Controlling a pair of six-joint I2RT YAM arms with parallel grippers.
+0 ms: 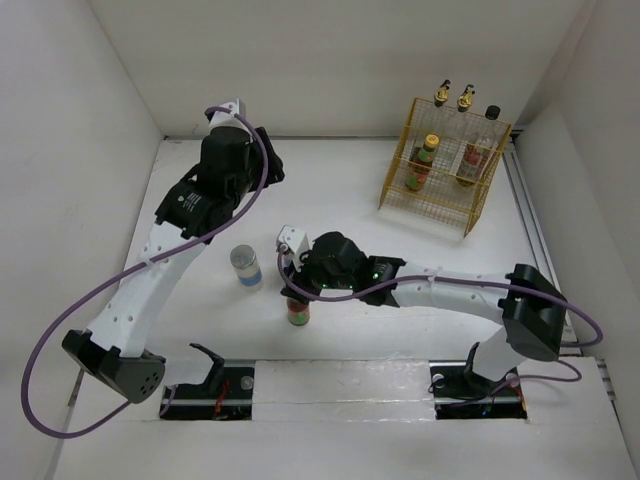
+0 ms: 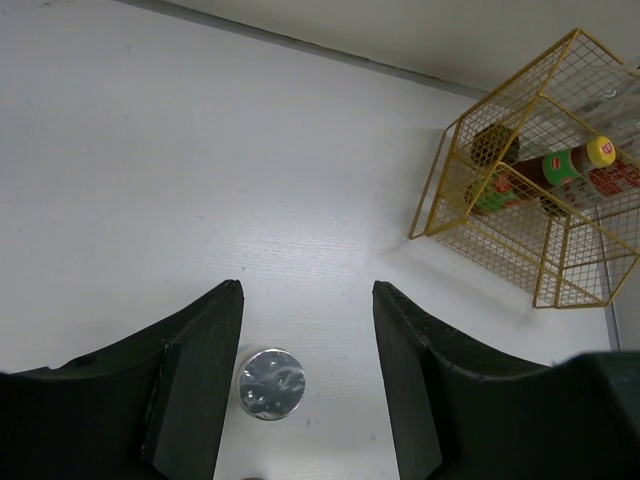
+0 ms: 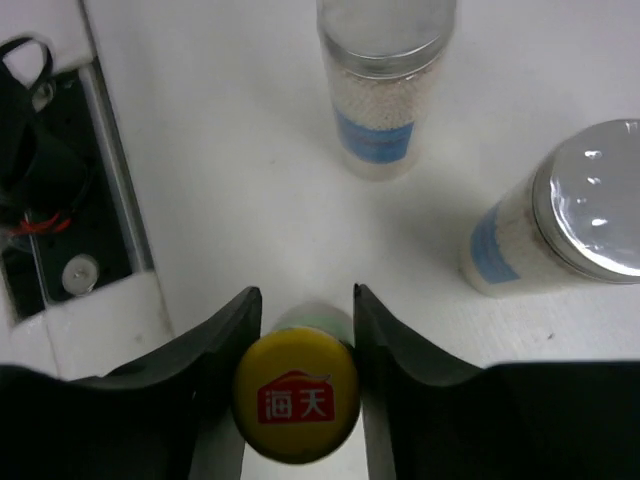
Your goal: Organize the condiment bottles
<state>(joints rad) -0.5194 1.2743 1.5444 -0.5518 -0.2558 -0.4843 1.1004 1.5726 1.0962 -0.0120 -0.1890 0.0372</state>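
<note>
My right gripper [image 1: 294, 290] [image 3: 306, 292] is shut on a yellow-capped bottle [image 1: 297, 311] [image 3: 297, 405] that stands upright on the table. Two silver-lidded white-blue jars [image 3: 385, 90] [image 3: 555, 215] stand just beyond it. Only one jar [image 1: 245, 266] shows in the top view. My left gripper [image 1: 262, 165] [image 2: 308, 290] is open and empty, high above the table, with a jar lid [image 2: 268, 383] below it. The yellow wire basket [image 1: 400, 190] [image 2: 440, 215] holds another yellow-capped bottle [image 1: 428, 150] [image 2: 560, 165] and the black-capped bottle [image 1: 480, 145]. Two gold-capped bottles [image 1: 441, 96] [image 1: 466, 98] stand at its back.
The basket stands at the back right near the white walls. The arm base mounts [image 1: 210, 385] [image 1: 478, 385] sit on the near edge; the left one also shows in the right wrist view [image 3: 50, 200]. A rail [image 1: 530, 215] runs along the table's right side.
</note>
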